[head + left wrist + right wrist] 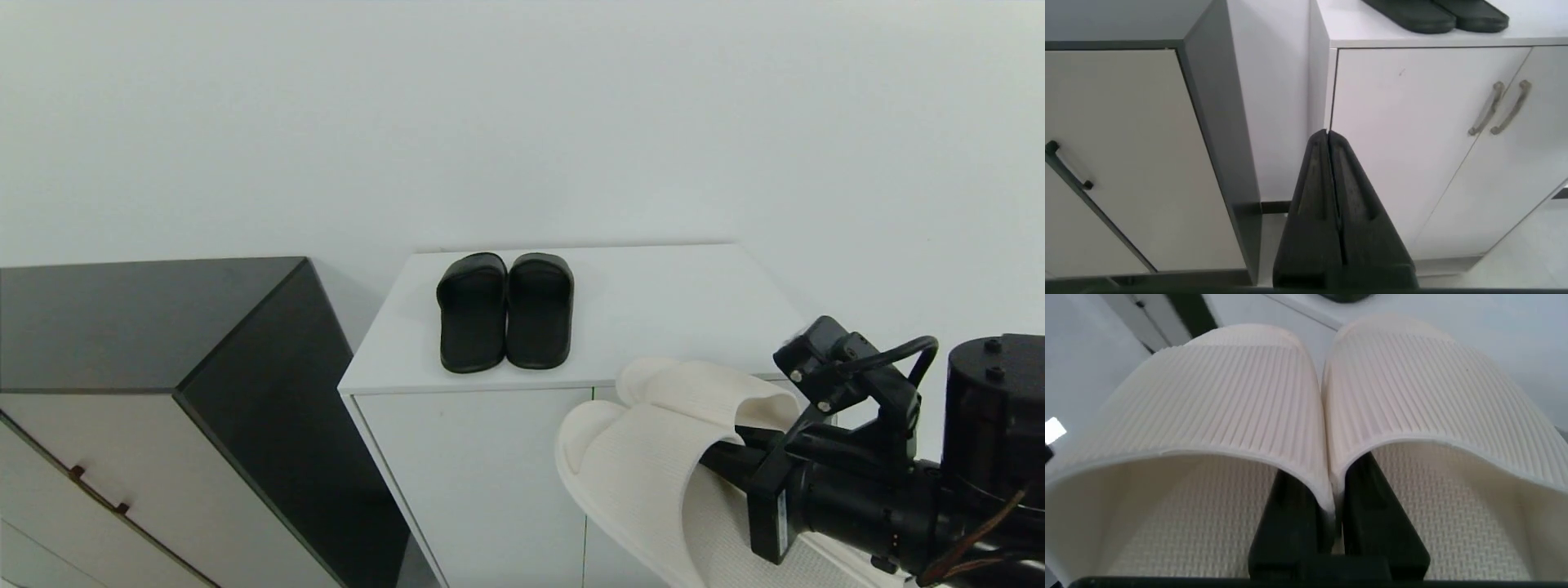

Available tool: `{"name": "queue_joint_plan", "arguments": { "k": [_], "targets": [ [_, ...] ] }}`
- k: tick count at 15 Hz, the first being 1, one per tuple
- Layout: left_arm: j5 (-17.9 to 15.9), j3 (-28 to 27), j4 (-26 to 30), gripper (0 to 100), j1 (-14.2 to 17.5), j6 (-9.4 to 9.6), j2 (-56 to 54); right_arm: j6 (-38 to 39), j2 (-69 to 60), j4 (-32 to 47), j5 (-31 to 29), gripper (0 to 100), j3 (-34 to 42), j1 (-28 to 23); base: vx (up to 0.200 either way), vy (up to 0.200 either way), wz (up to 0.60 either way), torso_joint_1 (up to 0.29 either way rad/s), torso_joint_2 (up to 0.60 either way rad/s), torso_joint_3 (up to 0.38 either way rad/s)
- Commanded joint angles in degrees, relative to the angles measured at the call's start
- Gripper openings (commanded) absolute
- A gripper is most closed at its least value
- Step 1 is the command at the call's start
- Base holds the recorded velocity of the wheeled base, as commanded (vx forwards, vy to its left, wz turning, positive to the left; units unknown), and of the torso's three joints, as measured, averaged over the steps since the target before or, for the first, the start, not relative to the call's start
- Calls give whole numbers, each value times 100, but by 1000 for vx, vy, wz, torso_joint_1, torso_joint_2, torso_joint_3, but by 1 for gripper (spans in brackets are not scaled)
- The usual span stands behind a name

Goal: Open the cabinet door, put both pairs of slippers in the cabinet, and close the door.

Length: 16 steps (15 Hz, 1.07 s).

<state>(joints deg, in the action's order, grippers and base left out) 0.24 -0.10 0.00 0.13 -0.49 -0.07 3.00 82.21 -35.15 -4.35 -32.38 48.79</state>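
Note:
A pair of black slippers rests side by side on top of the white cabinet. Their heels also show at the edge of the left wrist view as the black slippers. My right gripper is shut on the inner straps of a pair of white slippers, held in the air in front of the cabinet's right door. The white slippers are pinched together between the fingers. My left gripper is shut with nothing in it, low in front of the closed cabinet doors with their two handles.
A dark-topped dresser with pale drawer fronts stands left of the white cabinet, a narrow gap between them. A white wall is behind both. Floor shows below the cabinet.

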Motion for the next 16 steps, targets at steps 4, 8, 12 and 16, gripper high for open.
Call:
{"name": "queue_joint_plan", "arguments": {
  "k": [4, 8, 12, 16],
  "targets": [
    [2, 1, 0, 0, 4, -4, 7, -107, -100, -10, 110, 0, 135, 17, 0, 0, 0, 0, 0, 0],
    [-7, 1, 0, 0, 4, -4, 7, -133, -74, -80, 180, 0, 197, 17, 0, 0, 0, -167, 398, 227],
    [-7, 1, 0, 0, 4, -4, 7, -186, -91, -80, 268, 0, 276, 61, 0, 0, 0, -223, 544, 314],
    [11, 1, -9, 0, 13, 14, 7, -230, -65, -89, 391, 0, 311, 61, 0, 0, 0, -204, 522, 311]
  ]
}}
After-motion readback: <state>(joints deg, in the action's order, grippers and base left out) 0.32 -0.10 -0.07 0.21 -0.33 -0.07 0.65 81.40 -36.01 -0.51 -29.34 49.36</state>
